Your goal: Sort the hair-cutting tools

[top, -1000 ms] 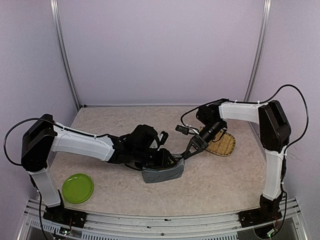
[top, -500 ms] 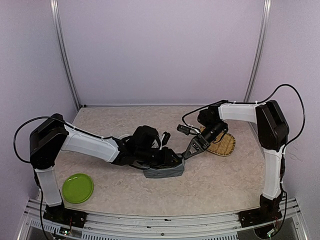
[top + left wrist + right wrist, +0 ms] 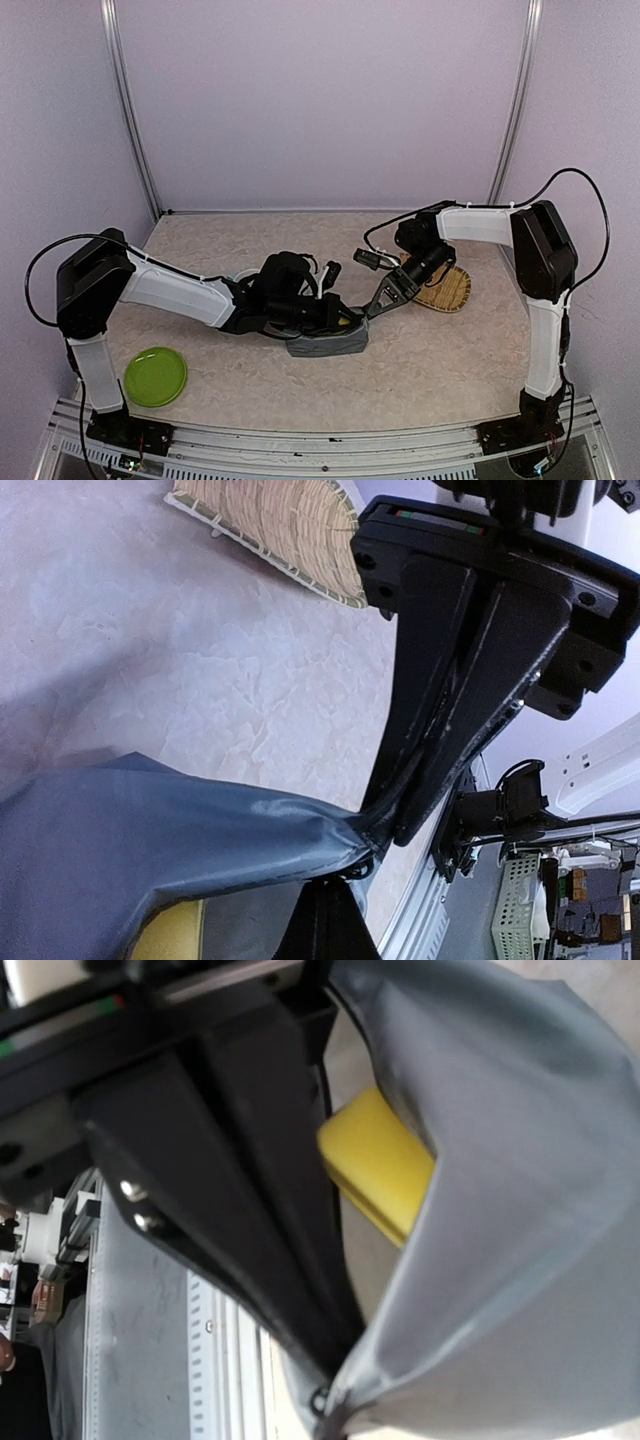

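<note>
A grey pouch (image 3: 325,345) stands upright near the middle of the table (image 3: 430,370), and both my arms meet at its mouth; my right gripper (image 3: 385,820) has its two black fingers closed together on the pouch's rim, pinching the fabric at the corner where the zip ends and lifting that edge so the mouth gapes; my left gripper (image 3: 343,322) sits at the same opening from the other side with its jaws together, though I cannot tell whether they pinch the fabric or nothing at all; inside the pouch, just behind the lifted rim, a yellow sponge (image 3: 378,1165) shows; a woven tray (image 3: 450,290) lies just beyond the pouch on my right side, and a green plate (image 3: 155,376) sits well away from the pouch towards my left base; none of the hair-cutting tools can be seen in any view, neither near the pouch nor on the tray or the plate, so I cannot say where they are; I judge the sorting to be at the stage of holding the pouch open, with how much is sorted unknown; no brand, label or writing is legible anywhere.
</note>
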Tool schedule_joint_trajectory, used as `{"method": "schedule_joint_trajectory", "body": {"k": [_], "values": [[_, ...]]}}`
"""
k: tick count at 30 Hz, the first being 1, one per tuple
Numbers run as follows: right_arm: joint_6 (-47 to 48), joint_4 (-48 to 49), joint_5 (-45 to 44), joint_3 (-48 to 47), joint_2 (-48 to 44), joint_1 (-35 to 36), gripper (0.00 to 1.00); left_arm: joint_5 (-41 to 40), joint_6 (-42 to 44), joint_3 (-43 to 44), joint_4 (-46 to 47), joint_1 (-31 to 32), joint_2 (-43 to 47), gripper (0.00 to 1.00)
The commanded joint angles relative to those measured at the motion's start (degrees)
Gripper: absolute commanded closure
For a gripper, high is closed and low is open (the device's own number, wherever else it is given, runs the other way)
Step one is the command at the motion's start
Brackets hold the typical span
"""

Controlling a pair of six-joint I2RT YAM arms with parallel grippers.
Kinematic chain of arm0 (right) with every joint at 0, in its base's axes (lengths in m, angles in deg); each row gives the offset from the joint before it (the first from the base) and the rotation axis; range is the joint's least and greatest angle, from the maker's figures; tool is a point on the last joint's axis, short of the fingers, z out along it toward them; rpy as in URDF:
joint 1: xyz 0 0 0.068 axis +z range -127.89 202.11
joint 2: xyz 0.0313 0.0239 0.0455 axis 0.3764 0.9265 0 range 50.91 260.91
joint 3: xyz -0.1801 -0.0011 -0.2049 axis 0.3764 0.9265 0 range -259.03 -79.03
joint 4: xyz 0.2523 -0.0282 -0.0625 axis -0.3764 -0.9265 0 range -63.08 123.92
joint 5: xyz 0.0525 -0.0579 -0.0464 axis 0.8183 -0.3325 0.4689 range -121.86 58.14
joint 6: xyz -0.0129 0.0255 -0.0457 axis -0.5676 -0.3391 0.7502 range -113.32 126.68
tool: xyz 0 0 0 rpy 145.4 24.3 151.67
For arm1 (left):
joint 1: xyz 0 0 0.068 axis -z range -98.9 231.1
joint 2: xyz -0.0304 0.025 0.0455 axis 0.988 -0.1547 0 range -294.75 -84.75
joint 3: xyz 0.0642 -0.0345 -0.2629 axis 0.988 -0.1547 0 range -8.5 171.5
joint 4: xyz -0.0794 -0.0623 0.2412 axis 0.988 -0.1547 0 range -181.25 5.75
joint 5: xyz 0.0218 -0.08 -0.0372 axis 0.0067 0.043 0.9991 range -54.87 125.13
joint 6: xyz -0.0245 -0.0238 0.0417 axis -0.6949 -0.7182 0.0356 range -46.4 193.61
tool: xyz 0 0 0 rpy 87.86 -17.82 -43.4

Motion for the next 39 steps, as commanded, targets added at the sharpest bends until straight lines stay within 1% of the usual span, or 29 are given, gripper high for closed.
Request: {"method": "schedule_joint_trajectory", "body": {"k": [1,6,10,11,13,14,15,24,27,31,35,39], "values": [[0.9,-1.1,2.6,0.0,1.2,0.0,0.98,-0.6,1.0,-1.4,3.2,-0.7,3.7,1.0],[0.4,-0.8,2.0,0.0,1.4,-0.9,0.99,-1.4,1.6,-3.0,-0.6,-0.7,7.0,1.0],[0.5,-0.8,2.0,-0.1,1.8,-1.0,0.99,-1.7,1.3,-3.1,-3.2,-1.0,7.0,1.0],[0.5,-0.9,2.0,-0.2,1.8,-1.0,0.99,-1.5,0.9,-3.0,-3.4,-1.1,6.6,0.97],[0.6,-1.1,2.2,-0.5,2.2,-1.0,0.99,-0.2,0.4,-1.7,-4.1,-1.2,4.9,0.76],[0.8,-1.4,2.4,-0.6,2.3,-1.0,0.99,0.3,0.5,-1.1,-4.3,-1.1,4.1,0.71],[0.9,-1.6,2.4,-0.8,2.5,-1.0,0.98,0.7,0.5,-0.7,-4.2,-1.0,3.5,0.69],[1.4,-2.3,2.9,-1.0,2.9,-1.0,0.98,1.9,3.1,0.9,-2.8,-1.0,-0.6,0.61],[1.4,-2.3,3.0,-1.2,3.0,-1.0,0.98,2.8,3.9,1.0,-1.1,-1.0,-1.6,0.58],[1.3,-2.3,3.0,-1.4,3.4,-1.0,0.98,4.8,4.0,1.2,2.4,-0.9,-2.8,0.59],[1.3,-2.4,2.9,-1.4,3.4,-1.0,0.98,5.6,3.8,1.6,3.9,-0.9,-3.5,0.71],[1.3,-2.3,2.6,-1.1,3.0,-1.0,0.98,5.5,3.8,1.0,3.6,-0.9,-2.4,0.83]]}}
